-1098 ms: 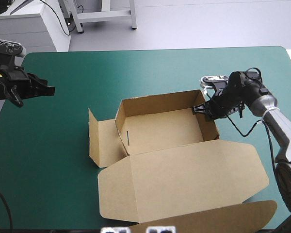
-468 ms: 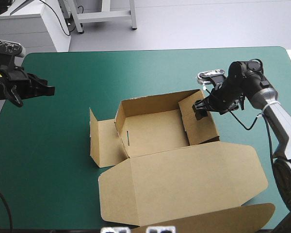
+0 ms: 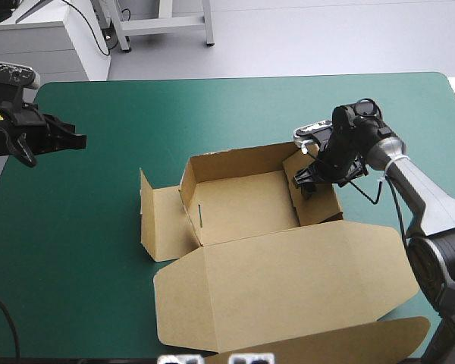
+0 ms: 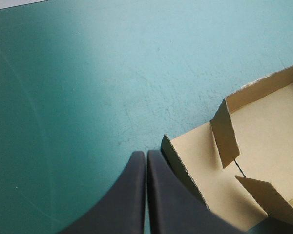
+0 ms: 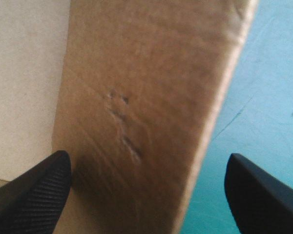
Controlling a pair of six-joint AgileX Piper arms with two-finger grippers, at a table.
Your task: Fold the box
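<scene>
Right gripper point(image 3: 304, 180) fingers apart astride box point(image 3: 243, 205) flap (wrist view only), maybe touching; left gripper point(image 4: 146, 154) closed.

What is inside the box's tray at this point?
Only bare brown floor shows inside the box. The right-end flap leans inward, with the open right gripper astride it. The strip of floor beneath that flap is covered.

- Surface point(image 3: 227, 106): broad, with rounded far corners, filling most of the high view.
- Cover point(image 4: 78, 78): teal-green, smooth, with faint scratches in the left wrist view.
</scene>
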